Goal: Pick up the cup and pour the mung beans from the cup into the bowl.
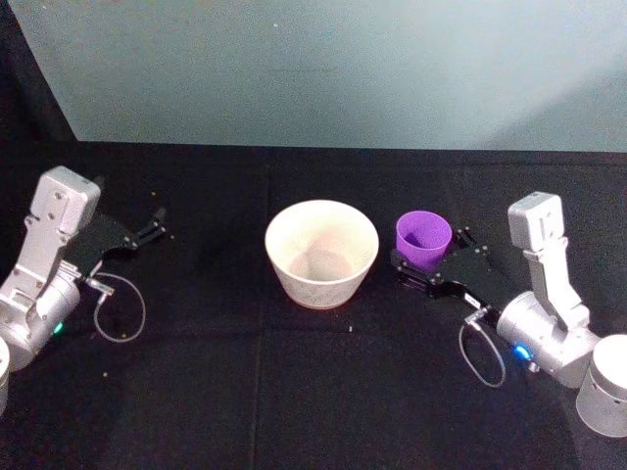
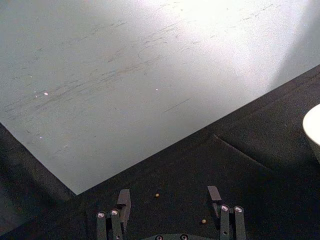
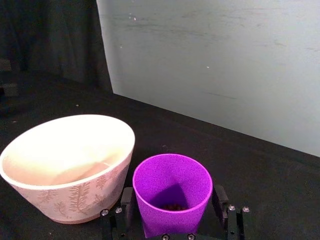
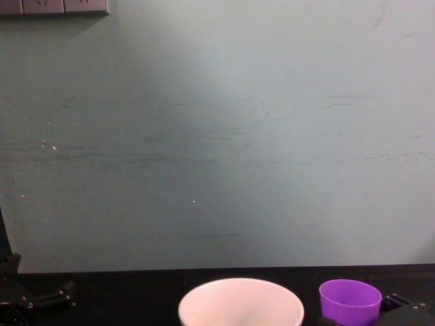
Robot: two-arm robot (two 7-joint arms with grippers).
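Robot lab, it seems, table (image 1: 294, 401) under black cloth, bare pale wall (image 4: 224, 136) behind, sockets (image 4: 54, 6) high on it, left arm (image 1: 41, 269) and right arm (image 1: 549, 294) at the sides.

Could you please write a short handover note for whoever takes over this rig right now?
Left gripper: open, empty, parked over the black table on the robot's left.
Right gripper: open, fingers straddling the cup, not yet closed on it.
Things: the cup stands upright just right of the bowl, with mung beans in its bottom. The bowl sits mid-table, no beans visible inside.
Done: the approach to the cup.
Left to do: close on the cup, lift it, tilt it over the bowl and pour.
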